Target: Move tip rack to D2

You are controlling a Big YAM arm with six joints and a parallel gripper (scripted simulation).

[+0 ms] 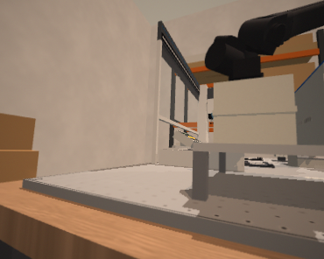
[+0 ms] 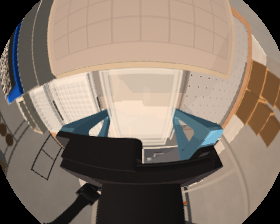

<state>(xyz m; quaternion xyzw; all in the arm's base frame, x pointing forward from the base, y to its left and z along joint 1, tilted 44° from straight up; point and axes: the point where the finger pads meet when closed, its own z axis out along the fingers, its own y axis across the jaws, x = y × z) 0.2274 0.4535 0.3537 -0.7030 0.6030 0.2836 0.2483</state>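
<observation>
The arm (image 1: 270, 32) reaches in from the upper right, with its black wrist behind a stack of two beige covered racks (image 1: 254, 109). The stack stands on the grey shelf (image 1: 261, 149), which rests on legs over the perforated deck plate (image 1: 121, 185). The deck plate lies on the wooden table (image 1: 42, 219).

The end effector (image 2: 145, 125) is fully open and holds nothing. In the wrist view, its blue fingers stand spread on either side of a pale cover (image 2: 140, 23) below the camera. Whether the fingers touch the cover cannot be told.

A blue-edged grey item (image 1: 315, 109) stands just right of the stack. Orange shelving (image 1: 292, 54) lies behind.
</observation>
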